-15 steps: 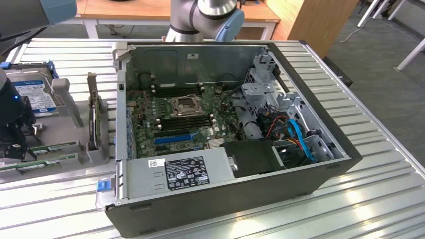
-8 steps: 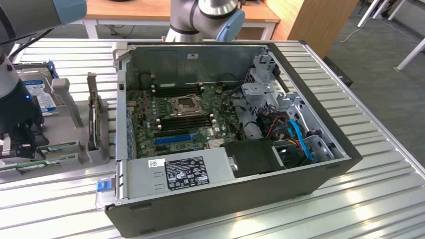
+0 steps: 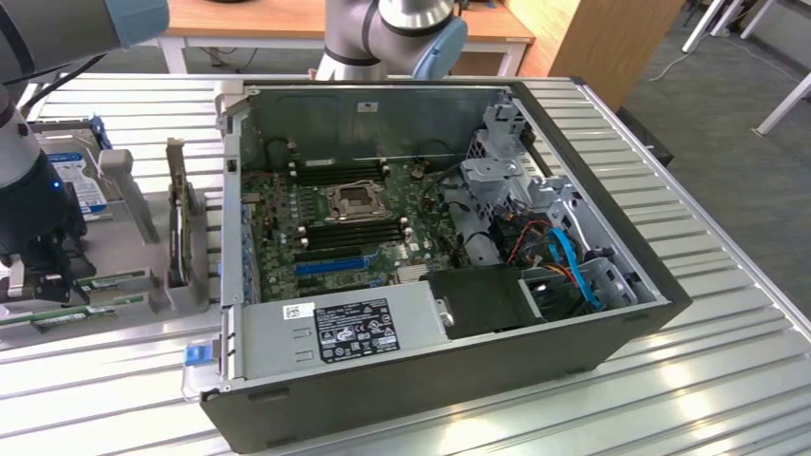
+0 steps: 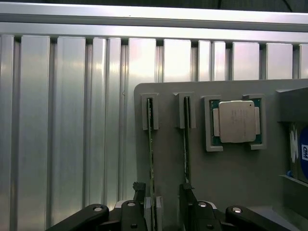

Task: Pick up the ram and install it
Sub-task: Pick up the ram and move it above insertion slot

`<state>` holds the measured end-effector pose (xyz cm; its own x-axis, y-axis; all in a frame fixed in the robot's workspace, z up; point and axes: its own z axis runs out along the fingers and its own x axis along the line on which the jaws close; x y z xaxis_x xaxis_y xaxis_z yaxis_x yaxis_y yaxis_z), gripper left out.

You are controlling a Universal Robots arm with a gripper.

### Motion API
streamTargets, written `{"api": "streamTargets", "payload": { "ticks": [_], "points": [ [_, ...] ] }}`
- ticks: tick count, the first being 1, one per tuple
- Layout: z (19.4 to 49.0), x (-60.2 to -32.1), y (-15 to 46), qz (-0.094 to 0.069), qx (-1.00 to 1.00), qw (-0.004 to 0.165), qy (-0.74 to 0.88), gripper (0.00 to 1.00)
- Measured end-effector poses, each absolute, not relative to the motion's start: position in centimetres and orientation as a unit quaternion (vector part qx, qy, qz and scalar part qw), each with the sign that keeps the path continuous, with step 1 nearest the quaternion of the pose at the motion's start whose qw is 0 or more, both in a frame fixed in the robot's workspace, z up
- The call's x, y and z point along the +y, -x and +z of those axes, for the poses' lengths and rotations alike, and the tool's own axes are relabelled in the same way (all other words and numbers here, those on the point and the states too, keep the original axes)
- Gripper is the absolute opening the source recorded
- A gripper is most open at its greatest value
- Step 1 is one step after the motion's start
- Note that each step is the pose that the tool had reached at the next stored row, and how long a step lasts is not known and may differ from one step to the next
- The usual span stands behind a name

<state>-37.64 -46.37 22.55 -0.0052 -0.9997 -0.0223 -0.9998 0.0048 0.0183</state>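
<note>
green ram stands between your open fingers

your hand point(image 4: 162, 195) hangs low over the grey holder point(image 4: 168, 106) on the ribbed metal counter point(image 4: 57, 120), fingers spread wide and holding nothing. the ram point(image 4: 150, 144) stands on edge in its slot, running in between the fingers and closer to one of them. that upright seating looks meant to offer its flat faces to a pinch. a second stick point(image 4: 186, 139) stands in the neighbouring slot, in line with the other finger, so mind the crowding. just beyond it lies the silver processor point(image 4: 236, 121). the open computer case point(image 3: 380, 399) sits well apart from the hand, its motherboard point(image 3: 342, 223) exposed to take the ram.
</note>
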Motion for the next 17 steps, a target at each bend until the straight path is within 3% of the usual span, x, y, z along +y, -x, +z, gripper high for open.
{"api": "streamTargets", "payload": {
  "ticks": [17],
  "points": [
    [21.1, -46.4, 37.6, 0.014, 0.709, 0.001, 0.705, 0.41]
  ]
}}
